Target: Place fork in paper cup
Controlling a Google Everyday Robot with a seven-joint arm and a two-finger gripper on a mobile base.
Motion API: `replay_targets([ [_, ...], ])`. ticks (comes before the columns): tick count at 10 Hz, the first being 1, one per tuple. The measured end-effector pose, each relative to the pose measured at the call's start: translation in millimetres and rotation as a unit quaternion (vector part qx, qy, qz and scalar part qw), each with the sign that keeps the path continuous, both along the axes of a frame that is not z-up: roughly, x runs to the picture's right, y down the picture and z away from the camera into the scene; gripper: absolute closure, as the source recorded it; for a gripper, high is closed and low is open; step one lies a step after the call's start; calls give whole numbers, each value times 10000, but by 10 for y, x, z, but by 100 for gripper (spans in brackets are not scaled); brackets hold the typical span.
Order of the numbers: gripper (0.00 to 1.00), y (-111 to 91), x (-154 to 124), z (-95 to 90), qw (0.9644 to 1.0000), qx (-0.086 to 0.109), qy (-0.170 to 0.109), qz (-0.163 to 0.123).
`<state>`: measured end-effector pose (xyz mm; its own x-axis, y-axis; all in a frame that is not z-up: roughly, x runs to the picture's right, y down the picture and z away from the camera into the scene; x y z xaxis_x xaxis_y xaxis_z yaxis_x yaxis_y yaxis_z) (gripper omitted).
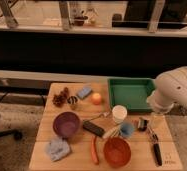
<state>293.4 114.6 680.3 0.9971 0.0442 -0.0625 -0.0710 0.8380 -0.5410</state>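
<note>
near the middle of the wooden table [46,122]: the fork [99,116], flat on the boards, thin and silvery, its right end close beside the paper cup [119,114]. paper cup upright, rim up, just right of the fork. both well to the left of the gripper [156,120], with a small dark object [143,123] on the table between cup and gripper.

gripper high over the right side of the table, hanging under the bulky white arm [179,90], just near of the right corner of the green tray [131,92]. fingers spread wide apart; nothing held between them, and no contact with the fork or the cup. just near of the gripper, flat on the wood: a long black-handled utensil [155,147].

around the fork: a purple bowl [67,124] to the left, a flat black bar [93,128] just near of it, a small blue cup [126,130] near and slightly right of the paper cup, an orange bowl [117,151] nearer still. beside the orange bowl on its left, a slim orange-red strip [94,150]. at the near left corner, a crumpled grey-blue cloth [57,148]. along the far left of the table: a brown spiky cluster [61,98], a blue sponge [84,92], an orange ball [96,98].
</note>
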Motion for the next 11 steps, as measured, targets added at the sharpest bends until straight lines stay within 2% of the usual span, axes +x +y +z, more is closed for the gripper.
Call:
replay_targets([
  [8,20,1,1,0,10000,1,0,1],
  [11,20,30,-7,-16,9999,94,-89,-4],
])
